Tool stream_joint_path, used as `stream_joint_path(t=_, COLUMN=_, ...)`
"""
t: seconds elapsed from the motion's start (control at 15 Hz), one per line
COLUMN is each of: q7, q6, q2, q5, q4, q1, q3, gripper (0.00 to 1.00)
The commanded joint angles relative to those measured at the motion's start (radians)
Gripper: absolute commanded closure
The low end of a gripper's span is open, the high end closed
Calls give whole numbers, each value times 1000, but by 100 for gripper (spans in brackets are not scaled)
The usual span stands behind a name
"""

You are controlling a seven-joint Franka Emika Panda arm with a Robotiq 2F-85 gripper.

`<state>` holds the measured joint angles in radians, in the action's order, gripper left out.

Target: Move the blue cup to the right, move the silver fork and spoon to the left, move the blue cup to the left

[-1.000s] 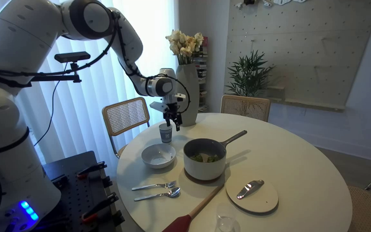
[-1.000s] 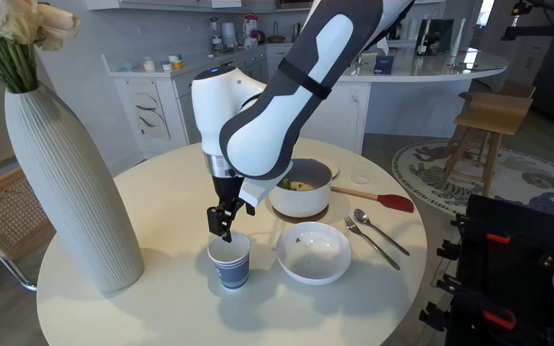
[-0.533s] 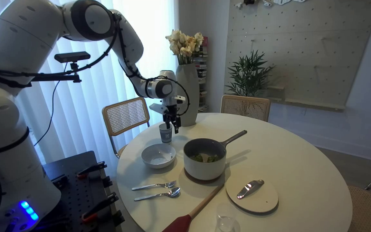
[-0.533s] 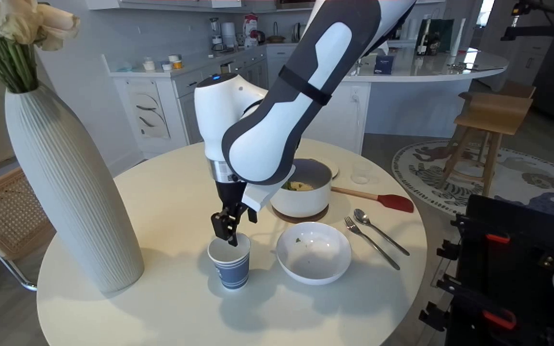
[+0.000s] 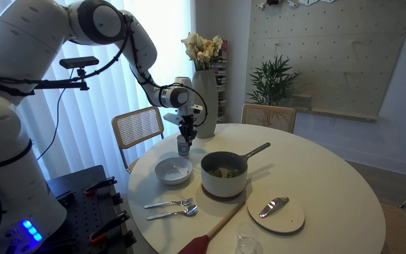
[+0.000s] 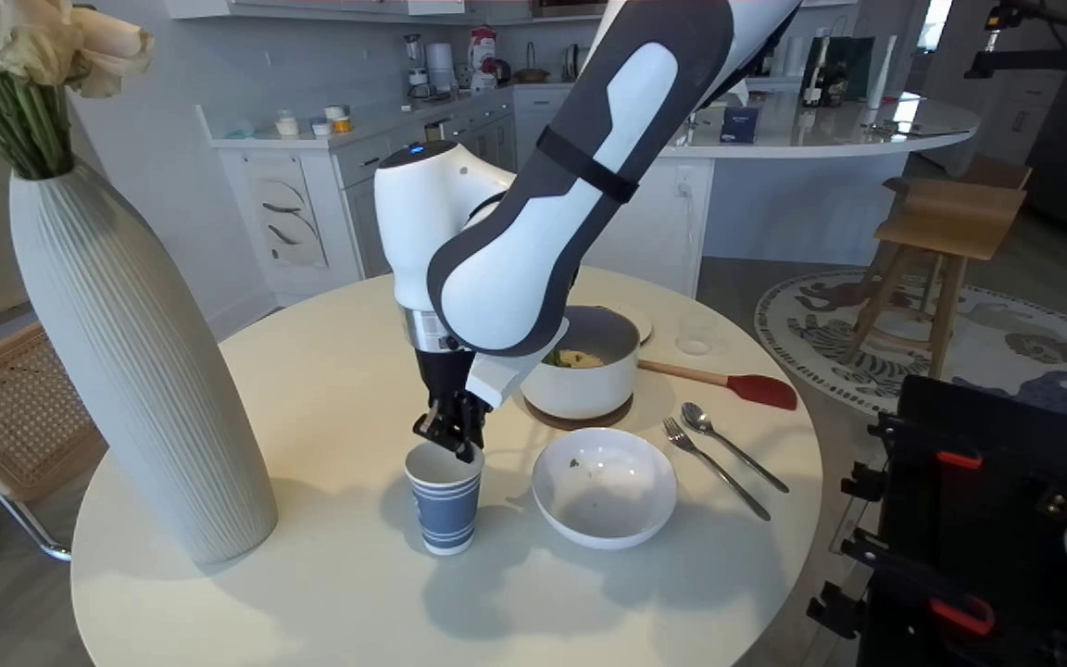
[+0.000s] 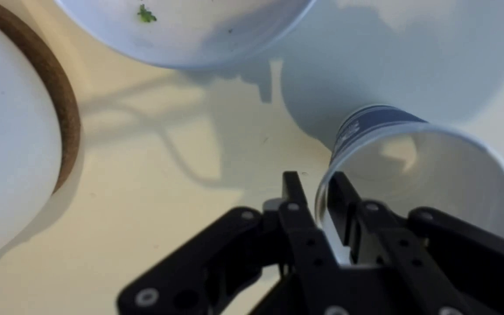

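Clearance is to be kept from the white vase (image 6: 149, 371), seen at the left of the worktop (image 6: 330, 602) in an exterior view. To its right, and well apart from it, the blue cup (image 6: 447, 509) is located. Its wall is straddled at the rim by the closing end effector (image 7: 316, 188): as shown in the wrist view, one finger is placed outside the cup and one inside. The base bears on the worktop.

The cup is judged to be thin paper: very light, easily dented, not slippery when dry. Force is best limited to what is needed against slipping. The lip is judged the stiffest zone and is the preferred place of hold. Because only one side is to be gripped, some swing or tilt is to be expected in transfer.

Next, the white bowl (image 6: 603, 496) is positioned near the cup; contact is to be avoided.

Farthest right, the silver fork (image 6: 723, 475) and then the silver spoon (image 6: 739, 454) are laid side by side, not touching. Stiff, smooth metal is to be expected; a grip across mid-handle is advised, with the fingertips brought low, since both lie flat.
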<state>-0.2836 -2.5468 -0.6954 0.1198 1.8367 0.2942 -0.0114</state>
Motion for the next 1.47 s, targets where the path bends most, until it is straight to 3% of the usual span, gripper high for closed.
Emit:
stream_joint_path(t=0.0, q7=-11, q6=17, q2=18, q5=-15, q4=8, q1=-1, q3=1, gripper=100)
stream_joint_path(t=0.6, q7=9, q6=42, q2=99, q5=0, q4=14, q1=-31, q3=32, gripper=99)
stream_joint_path(t=1.07, q7=66, q6=126, q2=252, q5=-18, q4=-12, q1=-165, q3=51, gripper=99)
stream_joint_path(t=1.4, q7=92, q6=144, q2=354, q5=16, q4=9, q1=-255, q3=109, gripper=99)
